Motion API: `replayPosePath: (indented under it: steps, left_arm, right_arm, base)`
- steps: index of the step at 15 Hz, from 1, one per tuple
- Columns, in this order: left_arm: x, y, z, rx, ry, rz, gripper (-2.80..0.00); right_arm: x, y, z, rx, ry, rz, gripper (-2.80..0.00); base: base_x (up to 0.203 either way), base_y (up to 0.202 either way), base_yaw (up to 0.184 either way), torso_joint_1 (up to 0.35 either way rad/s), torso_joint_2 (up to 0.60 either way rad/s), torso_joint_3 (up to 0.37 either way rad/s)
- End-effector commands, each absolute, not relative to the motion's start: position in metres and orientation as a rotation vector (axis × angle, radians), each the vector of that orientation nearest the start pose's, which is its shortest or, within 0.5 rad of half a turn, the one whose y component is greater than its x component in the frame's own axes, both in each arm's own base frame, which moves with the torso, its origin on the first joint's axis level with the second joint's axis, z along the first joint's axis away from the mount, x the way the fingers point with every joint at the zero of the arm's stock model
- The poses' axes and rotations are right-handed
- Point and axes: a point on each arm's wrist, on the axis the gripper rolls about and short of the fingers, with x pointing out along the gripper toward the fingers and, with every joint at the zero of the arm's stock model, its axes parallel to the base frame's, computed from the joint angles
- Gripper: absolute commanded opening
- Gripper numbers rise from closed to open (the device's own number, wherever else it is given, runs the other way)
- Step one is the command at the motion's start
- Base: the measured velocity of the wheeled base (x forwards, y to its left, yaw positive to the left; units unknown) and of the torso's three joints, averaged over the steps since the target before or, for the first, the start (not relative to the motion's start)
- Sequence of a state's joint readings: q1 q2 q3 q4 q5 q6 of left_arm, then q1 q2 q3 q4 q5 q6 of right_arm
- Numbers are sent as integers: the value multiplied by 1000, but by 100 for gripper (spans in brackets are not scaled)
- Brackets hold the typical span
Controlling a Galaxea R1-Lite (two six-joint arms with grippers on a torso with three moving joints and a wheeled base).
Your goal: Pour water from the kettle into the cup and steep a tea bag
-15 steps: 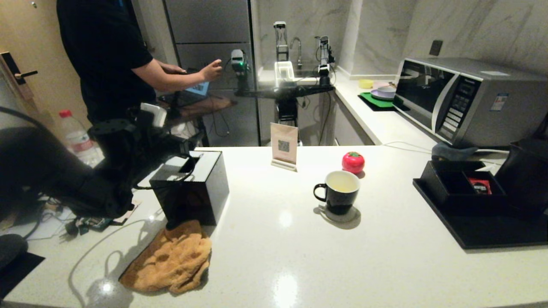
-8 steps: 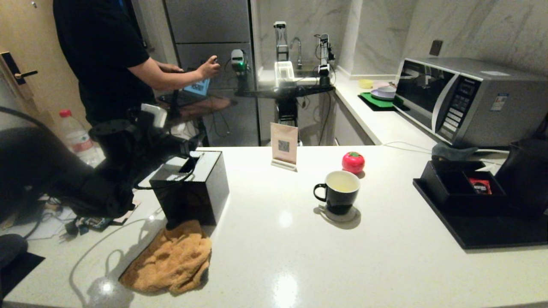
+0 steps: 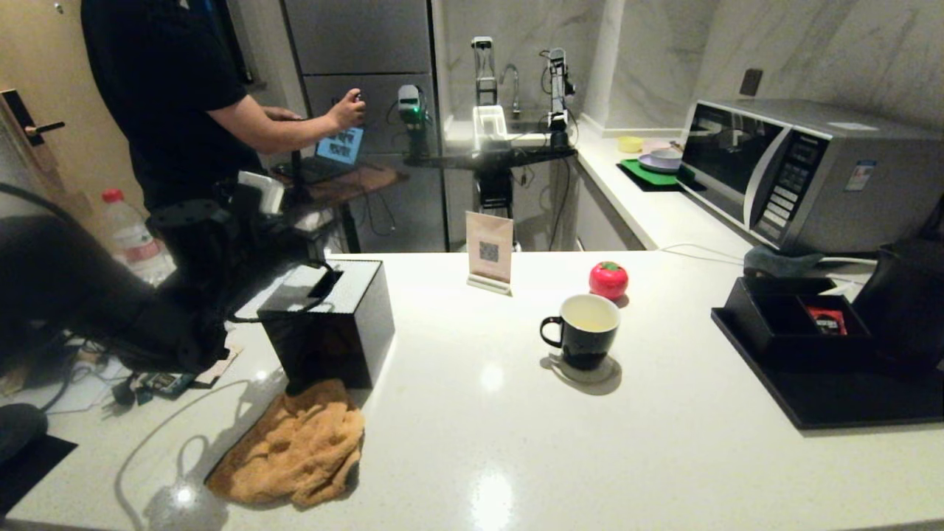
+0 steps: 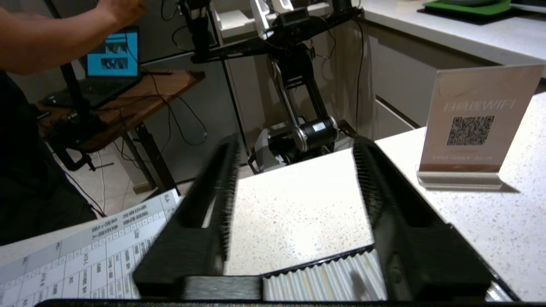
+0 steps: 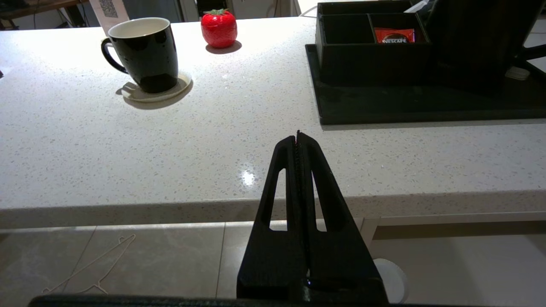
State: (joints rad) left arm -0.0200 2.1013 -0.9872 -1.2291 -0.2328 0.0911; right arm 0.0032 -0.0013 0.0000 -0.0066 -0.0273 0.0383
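While the cup [image 3: 587,330] sat on its coaster [image 3: 588,371] near the middle of the counter [image 3: 664,457], with pale water [image 3: 590,316] already in it, your left gripper [image 4: 294,187] hovered far off to the left, above the black box [image 3: 332,313] at the counter's left end — jaws partly apart, nothing between them. Your right gripper [image 5: 297,138] hung above the near edge of the counter with its fingers pressed together, empty.

No tea bag showed in any view. The black organiser [image 3: 800,313] on the tray [image 3: 826,402] at the right held something white and a red sachet [image 3: 827,319], so you risked picking that by mistake if you reached there. The kettle [image 3: 911,302] stood at the far right, partly out of view.

A reach across from the left could have clipped the card stand [image 3: 489,252] or the red tomato-shaped thing [image 3: 608,279] beside the cup, or nudged the cup and slopped water. The brown cloth [image 3: 295,446] and the cable [image 3: 158,435] lay near the box — a low sweep might have snagged them. A person [image 3: 177,96] worked behind the counter on the left, close to that arm's swing.
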Motion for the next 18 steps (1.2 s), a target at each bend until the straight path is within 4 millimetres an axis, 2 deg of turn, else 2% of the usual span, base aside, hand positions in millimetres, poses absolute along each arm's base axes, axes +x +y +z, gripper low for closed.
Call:
replayPosePath:
  steps: [1, 7, 11, 13, 18]
  left_arm:
    - [391, -12, 162, 106, -167, -242, -280]
    - [368, -11, 202, 97, -259, -226, -280]
    - [337, -10, 219, 98, -280, -218, -280]
    - [313, -10, 220, 97, -264, -219, -280]
    - [225, 2, 223, 91, -167, -178, -280]
  right_arm:
    - [-23, -1, 76, 38, -7, -23, -280]
    - [-23, -1, 76, 38, -8, -23, -280]
    - [-23, -1, 76, 38, -8, -23, -280]
    - [-23, -1, 76, 38, -8, -24, -280]
    - [-23, -1, 76, 38, -8, -24, -280]
  base:
    - [0, 0, 0, 0, 0, 0]
    - [0, 0, 0, 0, 0, 0]
    - [0, 0, 0, 0, 0, 0]
    - [0, 0, 0, 0, 0, 0]
    - [0, 0, 0, 0, 0, 0]
